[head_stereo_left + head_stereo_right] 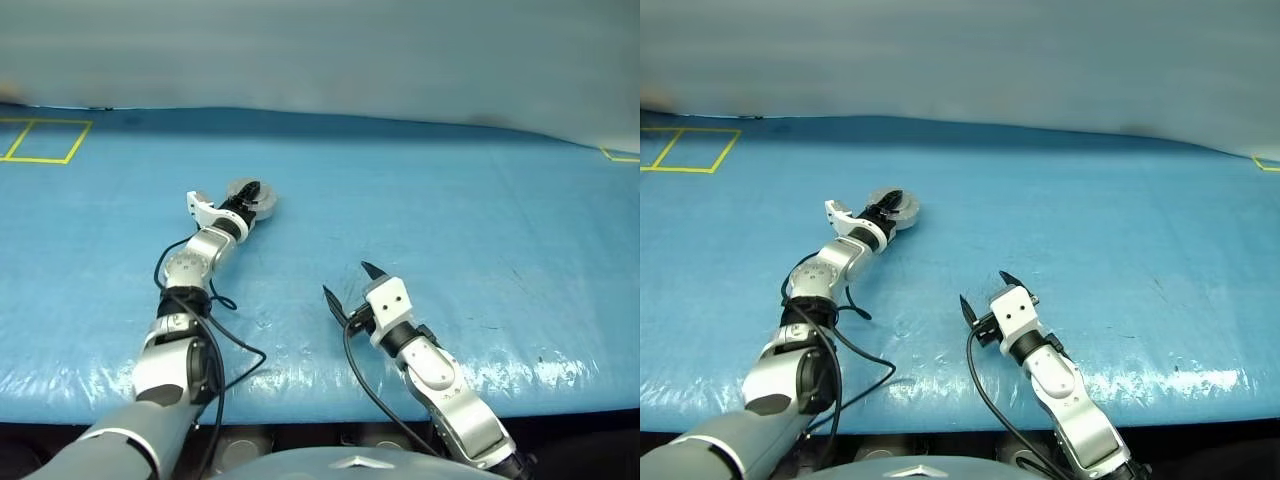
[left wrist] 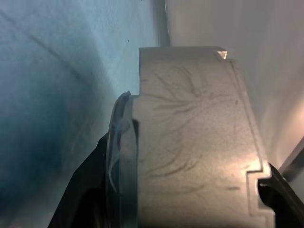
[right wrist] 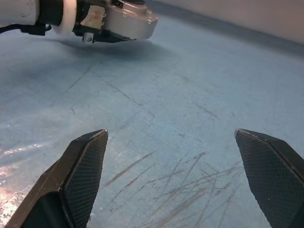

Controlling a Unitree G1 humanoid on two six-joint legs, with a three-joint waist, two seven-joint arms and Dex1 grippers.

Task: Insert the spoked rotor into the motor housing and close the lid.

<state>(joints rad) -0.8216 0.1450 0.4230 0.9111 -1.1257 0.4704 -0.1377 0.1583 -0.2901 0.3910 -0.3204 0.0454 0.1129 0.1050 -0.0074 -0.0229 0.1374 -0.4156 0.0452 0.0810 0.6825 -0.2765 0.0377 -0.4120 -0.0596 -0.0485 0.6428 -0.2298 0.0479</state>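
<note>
Worktop, covered in blue, is carrying everything. Left tool is reaching far forward and gripping the round grey housing, which is just above the surface; lid and rotor cannot be told apart there. Right tool is hovering nearer, well apart, fingers spread wide and empty. Judgement: closing stage is in hand; next move calls for releasing the housing. Left wrist view is showing the housing's scratched metal flank between black fingers; right wrist view is showing it side-on.
</note>
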